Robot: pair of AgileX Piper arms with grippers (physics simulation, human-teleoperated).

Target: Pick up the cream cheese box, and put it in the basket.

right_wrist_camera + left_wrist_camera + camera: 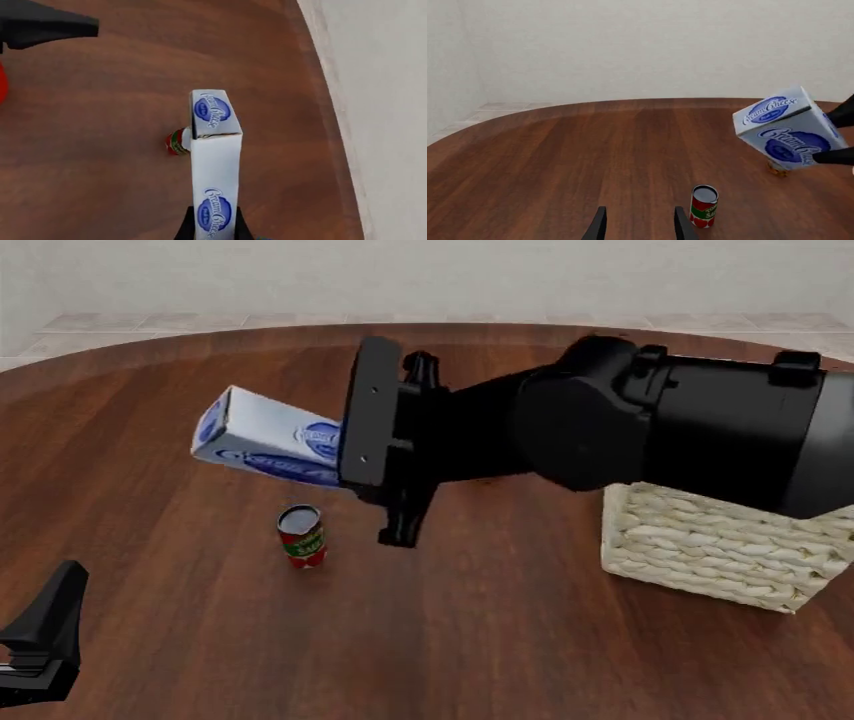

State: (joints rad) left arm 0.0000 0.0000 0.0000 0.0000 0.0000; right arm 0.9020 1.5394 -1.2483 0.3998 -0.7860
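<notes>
The cream cheese box (260, 437), white with blue oval logos, hangs tilted in the air above the table. My right gripper (212, 227) is shut on it, one finger on each broad face. In the left wrist view the box (787, 127) shows at the right with the black fingers (835, 156) clamping it. The basket (721, 540), cream wicker, stands on the table to the right, partly hidden behind my right arm (667, 420). My left gripper (639, 225) is open and empty, low at the near left (40, 640).
A red and green can (302, 536) stands upright on the table below the held box, just ahead of my left gripper (704, 206). A second small can (177, 141) sits on the table beneath the box. The round table's edge (327, 100) lies beyond.
</notes>
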